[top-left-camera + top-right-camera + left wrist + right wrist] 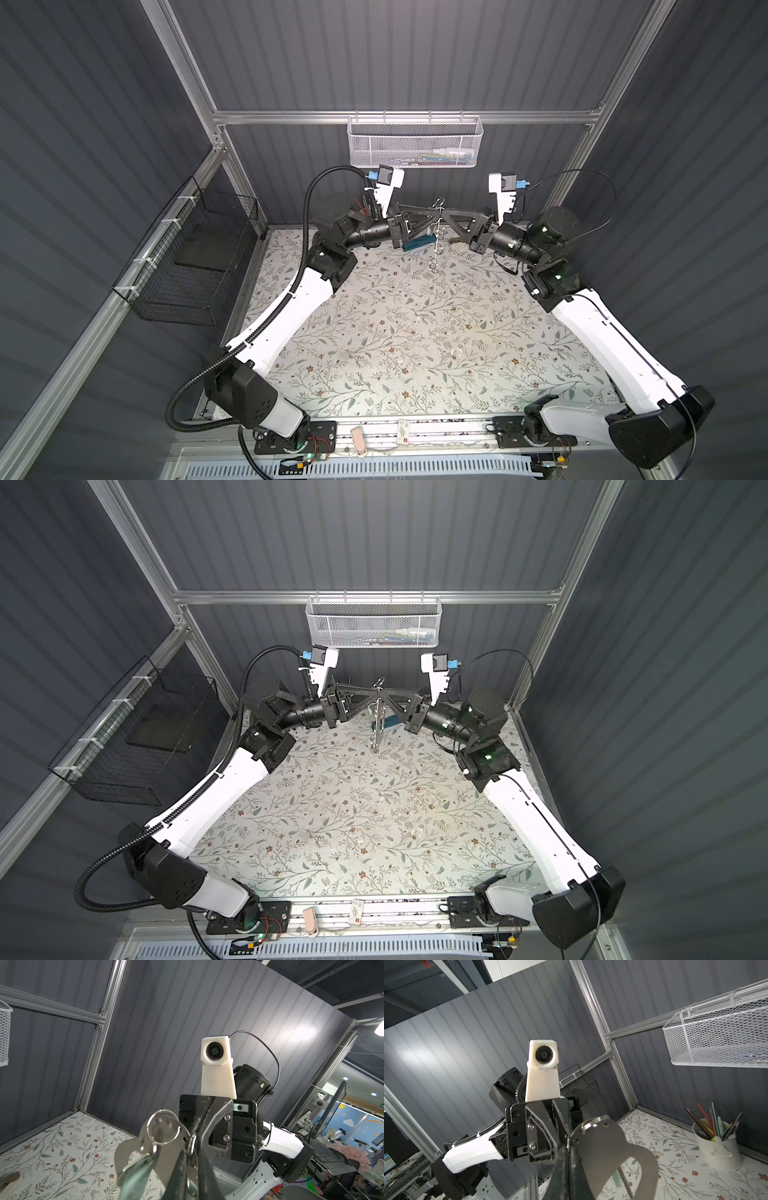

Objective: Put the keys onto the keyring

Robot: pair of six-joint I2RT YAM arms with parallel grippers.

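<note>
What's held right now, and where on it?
The keyring, lifted off the table: left gripper and right gripper both pinch its ringed edge near the top, from opposite sides. A tagged key hangs from it.

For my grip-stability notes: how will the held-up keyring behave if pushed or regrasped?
The keyring looks like a flat metal plate, so probably stiff. The tagged key dangles from it, so it likely swings when nudged. Its smooth, thin edge might slip or pivot.
</note>
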